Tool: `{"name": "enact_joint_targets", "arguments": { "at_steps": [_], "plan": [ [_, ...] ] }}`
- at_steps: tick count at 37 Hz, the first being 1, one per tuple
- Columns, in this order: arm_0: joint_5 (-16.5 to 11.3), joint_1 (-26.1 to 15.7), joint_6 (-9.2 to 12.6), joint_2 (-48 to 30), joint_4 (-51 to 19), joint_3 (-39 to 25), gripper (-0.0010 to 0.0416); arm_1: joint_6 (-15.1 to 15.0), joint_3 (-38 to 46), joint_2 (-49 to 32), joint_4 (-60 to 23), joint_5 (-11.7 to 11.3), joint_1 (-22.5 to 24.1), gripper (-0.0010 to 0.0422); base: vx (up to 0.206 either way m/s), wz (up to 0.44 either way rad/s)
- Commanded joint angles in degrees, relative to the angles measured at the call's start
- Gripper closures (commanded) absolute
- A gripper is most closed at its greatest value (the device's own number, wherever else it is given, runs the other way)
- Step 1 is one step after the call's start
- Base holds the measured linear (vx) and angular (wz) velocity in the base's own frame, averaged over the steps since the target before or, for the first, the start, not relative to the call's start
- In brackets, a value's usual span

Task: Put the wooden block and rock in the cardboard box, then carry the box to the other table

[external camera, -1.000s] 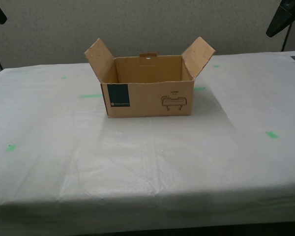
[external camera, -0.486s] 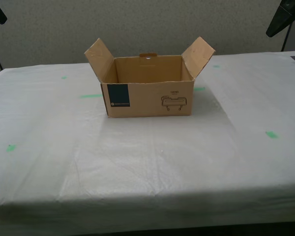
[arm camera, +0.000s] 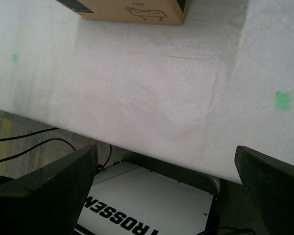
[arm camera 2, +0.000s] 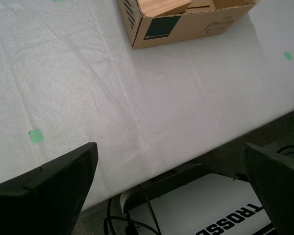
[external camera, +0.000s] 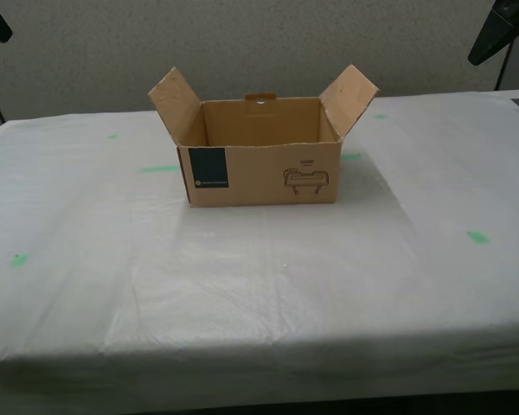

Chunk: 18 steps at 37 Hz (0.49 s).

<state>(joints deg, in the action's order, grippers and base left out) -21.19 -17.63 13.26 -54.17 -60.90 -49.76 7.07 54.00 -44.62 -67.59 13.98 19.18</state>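
The cardboard box [external camera: 261, 160] sits on the other table [external camera: 259, 285], which wears a wrinkled white cloth. In the exterior view the box stands near the middle of the table, toward the far side. Its side flaps stick up and out, so the top is open. A dark blue label [external camera: 208, 168] is on its front, toward the exterior view's left, and a small line drawing [external camera: 306, 179] is on the front toward the exterior view's right. Little pieces of green tape [external camera: 478, 236] lie here and there on the cloth, some of them right beside the box.

In the second wrist view, the wooden block [arm camera 2: 162, 7] shows inside the box. It is light tan and it leans against the inside of the box. The rock cannot be seen in any view.

The second gripper [arm camera 2: 179, 186] hangs past the near edge of the table, well apart from the box. Its two dark fingers [arm camera 2: 49, 186] are spread wide with nothing between them. The robot's white base [arm camera 2: 206, 210] shows below it, along with some black cables.

The first gripper [arm camera: 174, 188] also hangs past the table edge, well apart from the box. Its fingers [arm camera: 44, 188] are spread wide too, and they hold nothing. In this view only the bottom front of the box shows.
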Motion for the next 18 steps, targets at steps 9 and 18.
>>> {"name": "enact_joint_targets", "arguments": {
  "at_steps": [9,18],
  "plan": [
    [0.07,0.0,0.07,0.0,0.04,-0.02,0.0016,-0.02,0.07,0.0,-0.04,-0.04,-0.02,0.0014,0.0,0.0],
    [0.07,0.0,0.07,0.0,0.04,-0.02,0.0016,-0.04,0.07,0.0,-0.04,-0.04,-0.02,0.0014,0.0,0.0]
  ]
}}
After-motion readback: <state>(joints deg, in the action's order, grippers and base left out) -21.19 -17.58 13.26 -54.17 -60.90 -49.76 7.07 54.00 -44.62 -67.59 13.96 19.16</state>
